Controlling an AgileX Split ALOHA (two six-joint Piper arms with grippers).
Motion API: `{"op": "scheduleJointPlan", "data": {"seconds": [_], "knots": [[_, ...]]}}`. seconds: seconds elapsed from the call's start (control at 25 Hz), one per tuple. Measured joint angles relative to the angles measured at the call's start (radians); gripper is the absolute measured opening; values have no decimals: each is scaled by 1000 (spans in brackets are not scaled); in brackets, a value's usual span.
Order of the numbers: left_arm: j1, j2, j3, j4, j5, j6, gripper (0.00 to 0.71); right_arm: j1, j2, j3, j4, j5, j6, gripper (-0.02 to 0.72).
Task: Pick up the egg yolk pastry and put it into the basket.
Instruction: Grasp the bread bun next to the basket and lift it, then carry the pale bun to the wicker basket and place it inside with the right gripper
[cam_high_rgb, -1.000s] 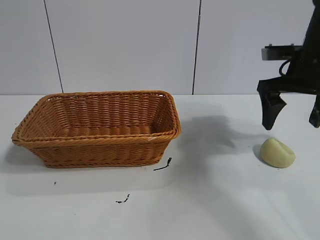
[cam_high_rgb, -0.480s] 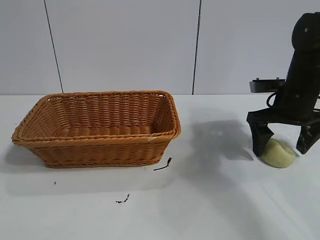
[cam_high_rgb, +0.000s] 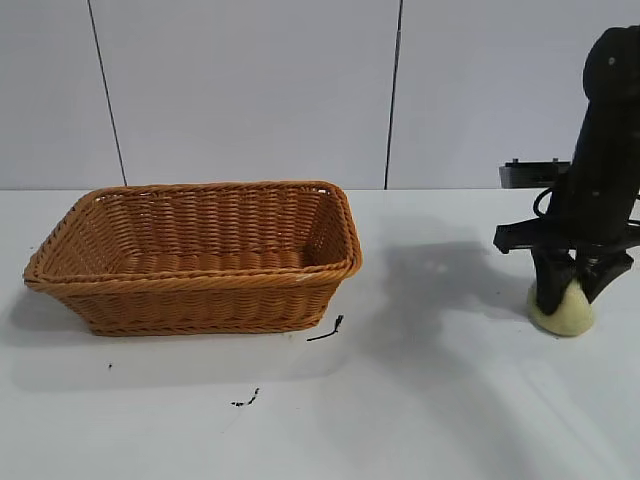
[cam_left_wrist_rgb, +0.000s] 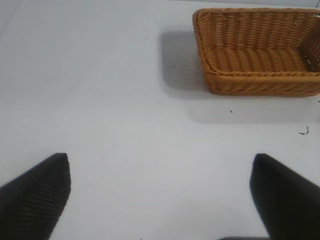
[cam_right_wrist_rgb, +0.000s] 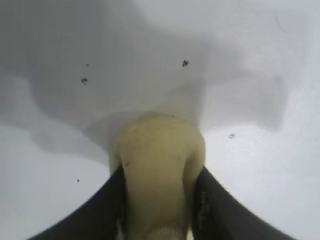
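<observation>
The egg yolk pastry (cam_high_rgb: 563, 313), a small pale yellow-green lump, rests on the white table at the right. My right gripper (cam_high_rgb: 571, 288) stands straight down over it, and both black fingers press its sides. In the right wrist view the pastry (cam_right_wrist_rgb: 157, 170) is squeezed narrow between the two fingers (cam_right_wrist_rgb: 100, 210). The orange-brown wicker basket (cam_high_rgb: 200, 285) sits to the left with nothing showing inside it; it also shows in the left wrist view (cam_left_wrist_rgb: 260, 82). My left gripper (cam_left_wrist_rgb: 160, 195) hangs open over bare table, far from the basket, and is out of the exterior view.
A short black scrap (cam_high_rgb: 327, 329) lies on the table just in front of the basket's right corner, and a smaller black speck (cam_high_rgb: 246, 400) lies nearer the front. White table stretches between basket and pastry. A pale panelled wall stands behind.
My right gripper came down around the pastry and its fingers closed from wide open onto the pastry's sides. The pastry now looks pinched. The basket has not moved.
</observation>
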Motion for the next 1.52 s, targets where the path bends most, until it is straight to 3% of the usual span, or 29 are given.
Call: {"op": "scheduleJointPlan", "data": {"seconds": [0.44, 0.68, 0.92, 1.24, 1.52], "knots": [[0, 0, 0, 0, 0, 0, 696, 0, 0, 0, 0, 0, -11, 141], [0, 0, 0, 0, 0, 0, 696, 0, -2, -19, 1, 8, -19, 49], [0, 0, 0, 0, 0, 0, 696, 0, -57, -123, 3, 110, -19, 30], [0, 0, 0, 0, 0, 0, 696, 0, -137, -425, 30, 303, -20, 28], [0, 0, 0, 0, 0, 0, 696, 85, -137, -590, 16, 342, -19, 27]]}}
